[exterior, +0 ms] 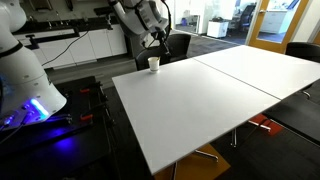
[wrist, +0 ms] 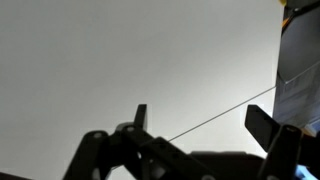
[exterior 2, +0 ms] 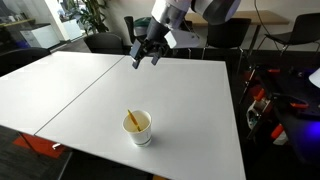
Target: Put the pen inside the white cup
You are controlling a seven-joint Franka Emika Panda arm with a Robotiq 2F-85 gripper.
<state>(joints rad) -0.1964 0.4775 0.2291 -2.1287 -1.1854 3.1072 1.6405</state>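
Observation:
The white cup [exterior 2: 138, 127] stands upright near the front edge of the white table [exterior 2: 110, 90], and the brownish-orange pen [exterior 2: 132, 121] leans inside it. In an exterior view the cup [exterior: 154, 64] shows small at the table's far corner. My gripper [exterior 2: 144, 56] hangs above the table, well beyond the cup, open and empty. It also shows in an exterior view [exterior: 157, 40], above and just past the cup. In the wrist view the open fingers [wrist: 200, 120] frame bare tabletop with the seam between the two tables; cup and pen are out of that view.
Two white tables are pushed together with a seam [exterior 2: 90, 85] between them. Black chairs [exterior 2: 110, 42] stand at the far side. A white robot base with blue light [exterior: 30, 90] stands beside the table. Black chairs [exterior: 300, 52] line another edge.

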